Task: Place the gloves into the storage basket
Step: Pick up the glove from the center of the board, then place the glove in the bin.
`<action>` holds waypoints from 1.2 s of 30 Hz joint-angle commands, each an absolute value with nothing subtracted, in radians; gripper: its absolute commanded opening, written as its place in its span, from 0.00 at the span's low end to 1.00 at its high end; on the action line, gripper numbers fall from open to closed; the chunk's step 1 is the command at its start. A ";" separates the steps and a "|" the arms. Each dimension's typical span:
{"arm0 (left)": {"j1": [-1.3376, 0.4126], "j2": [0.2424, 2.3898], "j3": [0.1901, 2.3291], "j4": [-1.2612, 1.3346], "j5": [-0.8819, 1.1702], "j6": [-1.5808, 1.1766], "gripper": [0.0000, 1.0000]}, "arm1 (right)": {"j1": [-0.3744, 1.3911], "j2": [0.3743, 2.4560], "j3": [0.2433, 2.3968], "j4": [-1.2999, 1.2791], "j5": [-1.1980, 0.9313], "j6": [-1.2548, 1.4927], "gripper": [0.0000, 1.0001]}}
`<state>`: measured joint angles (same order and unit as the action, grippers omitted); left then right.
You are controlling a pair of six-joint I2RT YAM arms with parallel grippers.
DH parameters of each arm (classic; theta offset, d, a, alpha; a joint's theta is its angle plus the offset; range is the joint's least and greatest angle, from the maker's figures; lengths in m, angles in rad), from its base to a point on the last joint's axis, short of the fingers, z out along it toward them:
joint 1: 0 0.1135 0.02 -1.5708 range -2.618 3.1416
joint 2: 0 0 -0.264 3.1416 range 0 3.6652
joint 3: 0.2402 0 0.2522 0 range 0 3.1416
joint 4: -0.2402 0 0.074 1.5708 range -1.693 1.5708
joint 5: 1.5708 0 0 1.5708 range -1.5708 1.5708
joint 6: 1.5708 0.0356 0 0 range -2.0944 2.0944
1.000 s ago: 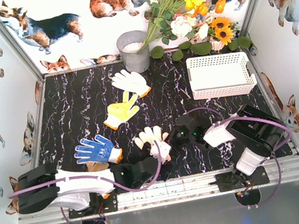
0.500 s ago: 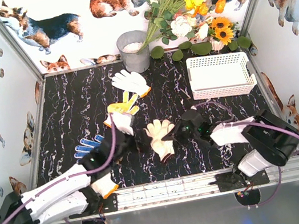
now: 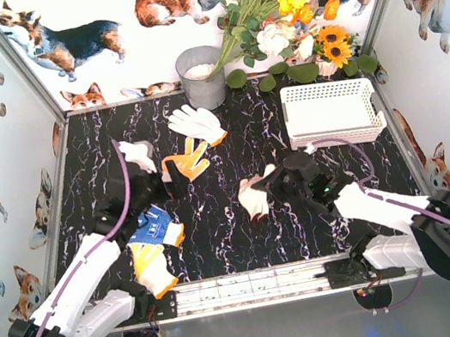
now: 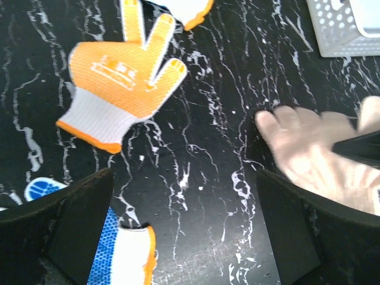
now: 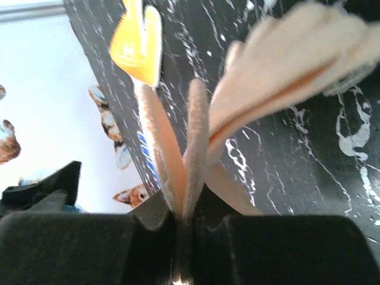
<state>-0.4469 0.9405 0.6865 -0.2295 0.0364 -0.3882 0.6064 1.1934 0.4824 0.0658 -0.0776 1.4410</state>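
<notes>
The right gripper [image 5: 184, 228] pinches the beige glove [image 5: 279, 65] by a fold, the rest flopping free, so carry it high toward the basket [image 3: 335, 137] at 1 o'clock and release only past the near wall. The left gripper [image 3: 158, 184] hangs wide open at 9 o'clock of the yellow glove [image 4: 119, 89]; a white glove [image 3: 197, 124] and a blue glove [image 3: 150, 227] lie apart on the black marbled table [image 3: 238, 245], flowers [image 3: 283, 1] at 12

Two robot arms, the left arm [image 3: 83, 276] at lower left and the right arm [image 3: 380, 206] at lower right: white shells, black joints, each trailing a purple cable [image 3: 126, 177] (thin, looping). Wedge-shaped matte black fingers [image 4: 71, 228].
</notes>
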 commanded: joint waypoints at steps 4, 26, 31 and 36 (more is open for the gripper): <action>-0.282 0.969 0.828 -0.341 0.155 -0.281 1.00 | 0.589 1.059 0.633 -0.065 0.143 1.398 0.00; -0.249 0.930 0.786 -0.308 -0.027 -0.149 1.00 | 0.173 1.183 0.843 0.059 0.291 1.183 0.00; -0.250 0.943 0.785 -0.310 -0.029 -0.137 1.00 | 0.098 1.234 0.848 0.141 0.332 1.153 0.00; -0.250 0.956 0.785 -0.310 -0.035 -0.129 1.00 | 0.050 1.290 0.845 0.245 0.389 1.104 0.00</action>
<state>-0.2619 0.9463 0.7921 -0.3328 -0.0208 -0.1513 0.0795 1.2671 0.8192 0.0776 0.3004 1.1584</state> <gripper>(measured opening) 0.993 0.081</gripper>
